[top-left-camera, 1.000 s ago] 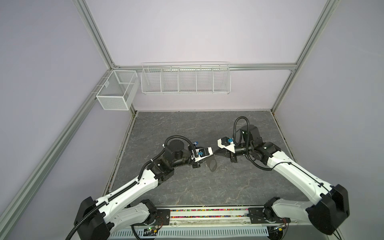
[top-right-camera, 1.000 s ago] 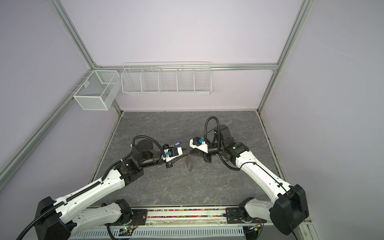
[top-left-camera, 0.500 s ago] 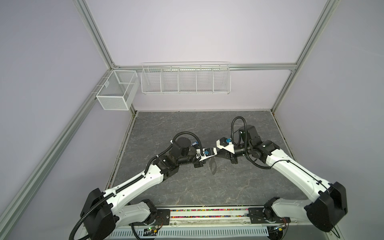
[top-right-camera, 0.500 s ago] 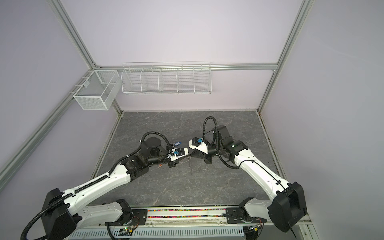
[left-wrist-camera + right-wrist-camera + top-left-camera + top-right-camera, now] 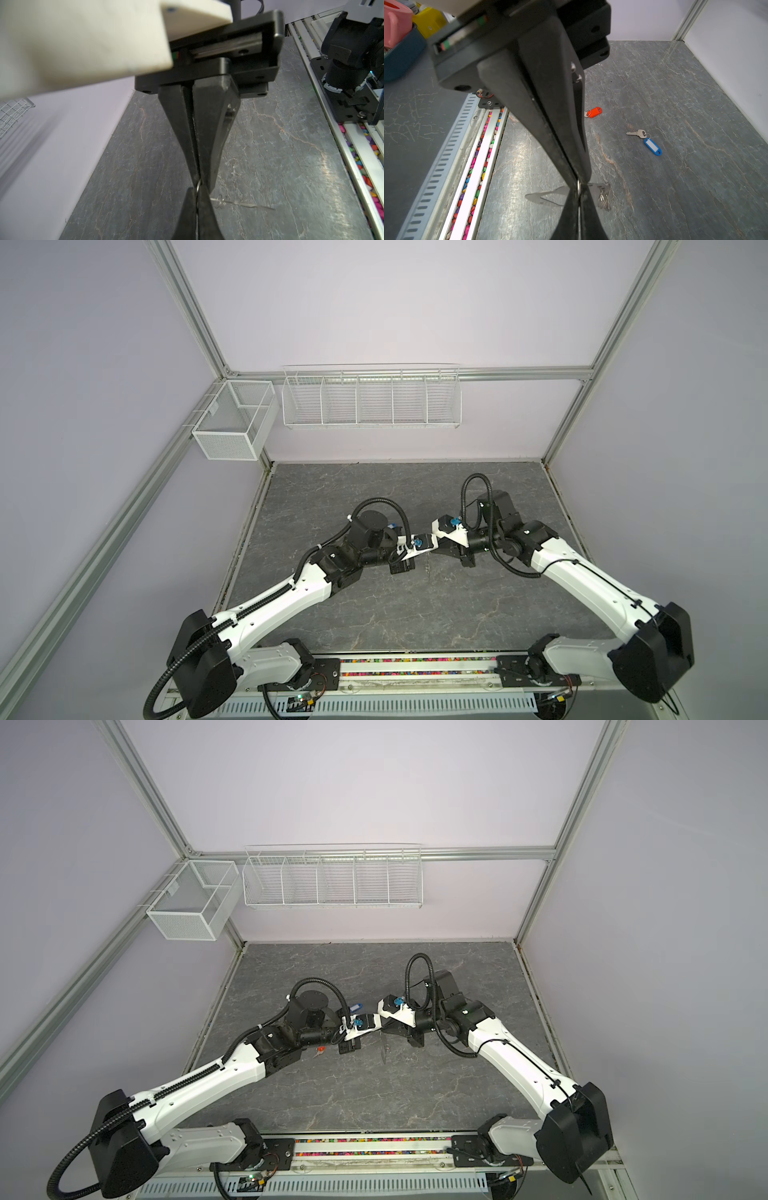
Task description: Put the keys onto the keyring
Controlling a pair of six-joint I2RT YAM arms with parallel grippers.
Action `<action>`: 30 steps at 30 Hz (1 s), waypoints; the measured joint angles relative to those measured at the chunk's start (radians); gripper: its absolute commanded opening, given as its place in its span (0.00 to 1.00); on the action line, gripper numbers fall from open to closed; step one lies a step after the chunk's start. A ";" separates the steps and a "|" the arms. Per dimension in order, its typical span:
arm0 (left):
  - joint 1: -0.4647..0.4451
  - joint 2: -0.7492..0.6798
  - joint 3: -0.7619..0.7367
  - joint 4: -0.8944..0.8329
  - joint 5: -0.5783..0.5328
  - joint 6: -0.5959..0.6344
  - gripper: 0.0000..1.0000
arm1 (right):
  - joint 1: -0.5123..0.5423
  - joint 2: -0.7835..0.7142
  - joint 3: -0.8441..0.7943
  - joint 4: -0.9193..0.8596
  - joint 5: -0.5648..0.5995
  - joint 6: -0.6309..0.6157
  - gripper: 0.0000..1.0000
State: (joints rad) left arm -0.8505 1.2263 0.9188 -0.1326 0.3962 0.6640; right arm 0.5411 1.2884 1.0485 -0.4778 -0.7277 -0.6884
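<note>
Above the middle of the table (image 5: 415, 1094), the keyring (image 5: 550, 194) hangs clear of the surface, with its silver rings (image 5: 604, 197) bunched at one end; it is pinched where the two hands meet tip to tip. Right hand (image 5: 578, 190): clenched on the keyring; left hand (image 5: 197, 188): clenched on it from the opposite side, a single small ring showing at the tips; which hand bears the weight cannot be told.

Blue-tagged key (image 5: 653, 146): flat on the table, on the left arm's side of the keyring and farther back. Orange-tagged key (image 5: 595, 112): same side, roughly level with the keyring, tucked under the left forearm in a top view. Both lie well apart from the keyring; neither is threaded.

Step, as judged: holder raised and steadied, a ring being made ready; no key fetched yet. The next move calls for one hand to keep the holder while the other lets go, backs off along its own line, and drops to a key lying flat; a low pinch on the tag looks easiest.

Room: bare table all round the keyring and the blue-tagged key; the side wall (image 5: 737, 52) runs beyond that key, and the front rail (image 5: 483, 145) lies on the keyring's near side, apart from both keys.
</note>
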 measured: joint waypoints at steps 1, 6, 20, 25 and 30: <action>0.000 0.005 0.005 -0.005 0.000 0.000 0.05 | 0.000 0.000 -0.001 0.000 0.003 0.000 0.07; 0.000 0.021 0.017 -0.022 0.001 0.000 0.09 | -0.003 -0.005 -0.014 0.010 0.007 0.002 0.07; 0.000 0.023 0.013 -0.027 -0.002 -0.011 0.00 | -0.003 -0.023 -0.042 0.061 -0.001 0.026 0.27; 0.029 -0.017 -0.072 0.073 0.034 -0.093 0.00 | -0.027 -0.124 -0.126 0.177 -0.005 0.046 0.34; 0.104 -0.064 -0.197 0.285 0.118 -0.238 0.00 | -0.080 -0.215 -0.190 0.288 -0.022 0.079 0.34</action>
State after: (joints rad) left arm -0.7464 1.1625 0.7216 0.1520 0.5144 0.4259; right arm 0.4606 1.0733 0.8589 -0.1898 -0.7494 -0.6098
